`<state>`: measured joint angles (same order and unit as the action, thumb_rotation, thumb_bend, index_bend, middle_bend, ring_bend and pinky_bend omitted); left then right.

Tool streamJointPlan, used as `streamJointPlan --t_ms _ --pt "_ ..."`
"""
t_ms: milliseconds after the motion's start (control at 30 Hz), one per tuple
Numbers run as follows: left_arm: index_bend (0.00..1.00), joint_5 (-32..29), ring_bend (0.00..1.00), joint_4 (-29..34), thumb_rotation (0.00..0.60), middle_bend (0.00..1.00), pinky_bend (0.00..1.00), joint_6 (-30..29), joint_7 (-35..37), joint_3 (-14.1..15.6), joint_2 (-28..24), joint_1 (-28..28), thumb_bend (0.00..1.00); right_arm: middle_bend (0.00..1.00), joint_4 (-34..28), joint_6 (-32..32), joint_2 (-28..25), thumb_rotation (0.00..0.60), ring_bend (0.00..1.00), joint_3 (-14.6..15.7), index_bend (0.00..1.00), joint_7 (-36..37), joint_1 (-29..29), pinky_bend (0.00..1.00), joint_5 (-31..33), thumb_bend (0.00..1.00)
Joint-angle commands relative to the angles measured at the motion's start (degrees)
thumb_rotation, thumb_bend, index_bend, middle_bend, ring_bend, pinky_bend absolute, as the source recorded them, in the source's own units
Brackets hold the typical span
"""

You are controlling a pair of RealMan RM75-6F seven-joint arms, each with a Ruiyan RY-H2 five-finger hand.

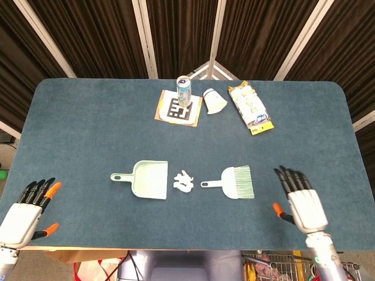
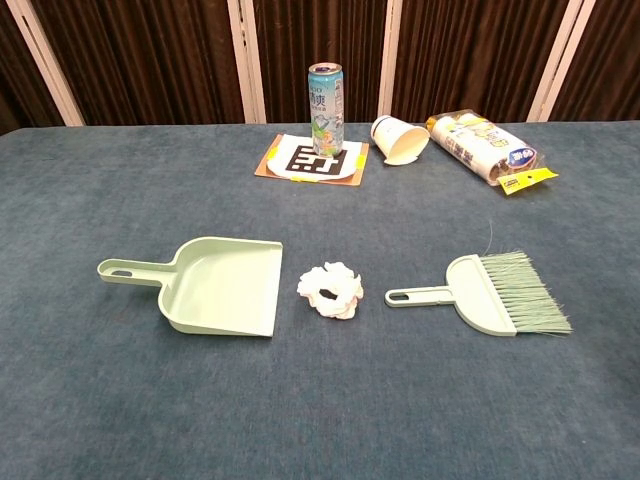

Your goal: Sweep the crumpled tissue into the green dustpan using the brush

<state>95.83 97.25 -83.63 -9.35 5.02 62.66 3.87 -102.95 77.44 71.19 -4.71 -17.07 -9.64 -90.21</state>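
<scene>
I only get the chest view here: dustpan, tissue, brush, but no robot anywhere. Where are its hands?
Observer: The head view shows the right robot hand over the near edge of the table, to the right of the brush and not touching it.
Operator: Is it holding anything?
Observer: No, its fingers are spread and empty.
Operator: And the other one?
Observer: The left robot hand is by the near left corner, also empty, well away from the dustpan.

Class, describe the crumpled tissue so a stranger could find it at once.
Start at the blue table and find the green dustpan near its front middle. Just right of its open edge, before the brush handle, lies the crumpled tissue, the only small white wrinkled lump there.
</scene>
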Motion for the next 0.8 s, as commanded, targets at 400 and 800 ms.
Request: streamJointPlan --t_ms 400,800 --pt "0.00 -0.2 0.00 0.2 0.600 0.00 0.00 0.6 0.3 0.1 -0.2 0.2 0.00 0.82 4.8 -13.0 18.8 0.600 0.83 -4.3 0.35 -19.2 -12.3 0.80 15.1 0.31" --pt "0.00 -0.4 0.00 0.4 0.600 0.00 0.00 1.0 0.3 0.1 -0.2 0.4 0.00 0.82 12.9 -13.5 26.8 0.600 0.83 -6.6 0.35 -23.4 -17.1 0.80 20.8 0.31"
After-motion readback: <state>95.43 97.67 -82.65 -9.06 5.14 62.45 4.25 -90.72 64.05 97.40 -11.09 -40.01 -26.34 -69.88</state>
